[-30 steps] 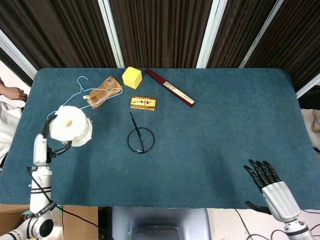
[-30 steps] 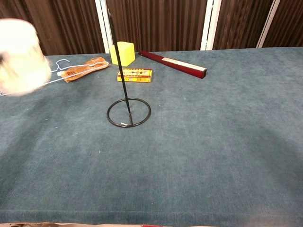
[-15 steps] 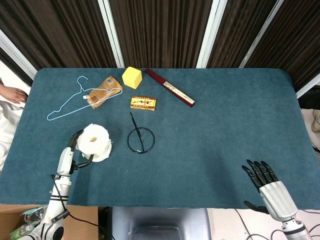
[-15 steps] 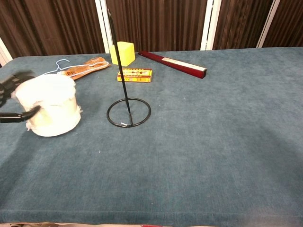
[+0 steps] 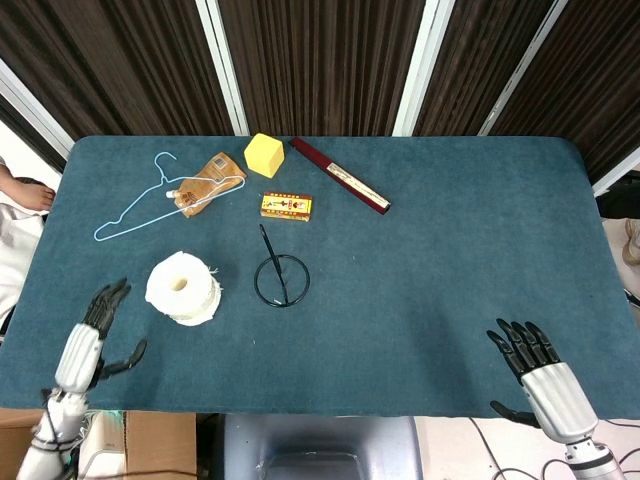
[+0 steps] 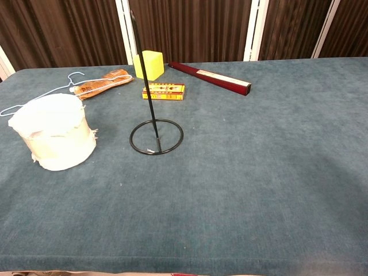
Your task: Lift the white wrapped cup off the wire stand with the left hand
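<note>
1. The left hand hovers at the near left corner of the table, fingers spread and holding nothing. It is apart from the cup, so I judge the release is done.
2. The white wrapped cup stands on the cloth, off the wire stand and just left of it, with a clear gap between them. In the chest view it sits upright with its wrapping ragged at the rim, so it looks stable where it is.
3. Behind lie a blue hanger, a brown packet, a yellow block, a small box and a dark red stick, all well out of the way.
4. The right hand waits at the near right edge, fingers apart and empty, since the task gives it no part.
</note>
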You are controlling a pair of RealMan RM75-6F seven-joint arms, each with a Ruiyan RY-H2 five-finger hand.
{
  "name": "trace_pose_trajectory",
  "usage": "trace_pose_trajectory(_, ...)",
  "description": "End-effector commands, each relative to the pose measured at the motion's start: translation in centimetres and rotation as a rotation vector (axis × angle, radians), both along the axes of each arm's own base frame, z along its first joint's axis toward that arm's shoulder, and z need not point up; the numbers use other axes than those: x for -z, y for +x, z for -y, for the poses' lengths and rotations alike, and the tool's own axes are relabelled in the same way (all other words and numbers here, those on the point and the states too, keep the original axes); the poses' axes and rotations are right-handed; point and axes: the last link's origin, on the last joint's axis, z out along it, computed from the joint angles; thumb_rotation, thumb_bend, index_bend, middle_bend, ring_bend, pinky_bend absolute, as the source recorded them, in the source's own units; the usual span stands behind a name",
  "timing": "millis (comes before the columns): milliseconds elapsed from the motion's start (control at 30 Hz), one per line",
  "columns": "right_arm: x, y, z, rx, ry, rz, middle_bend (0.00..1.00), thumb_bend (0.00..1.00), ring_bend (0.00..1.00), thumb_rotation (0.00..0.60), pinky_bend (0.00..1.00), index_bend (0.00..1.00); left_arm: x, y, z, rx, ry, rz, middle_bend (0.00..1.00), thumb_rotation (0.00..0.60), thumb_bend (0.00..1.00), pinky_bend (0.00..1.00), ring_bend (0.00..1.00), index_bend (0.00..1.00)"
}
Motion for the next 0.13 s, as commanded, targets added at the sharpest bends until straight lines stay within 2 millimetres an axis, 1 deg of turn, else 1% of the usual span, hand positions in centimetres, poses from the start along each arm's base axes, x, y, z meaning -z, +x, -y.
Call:
trace_pose_trajectory(33,0.17,0.14,-0.03,-0.002,0.001,0.002,0.00,0.06,0.00,0.600,0.00,0.00,-1.85,0.14,2.93,0.023,-0.052,-0.148,0.00,0.600,0.41,0.00,0.00,0.00)
trace_pose_trajectory(133,0.37,0.28,-0.13,-0.010,0.008,-0.002,0.00,0.06,0.00,0.600,0.00,0.00,-2.07,0.44,3.21,0.044,-0.024,-0.215,0.00,0.600,0.41,0.00,0.00,0.00)
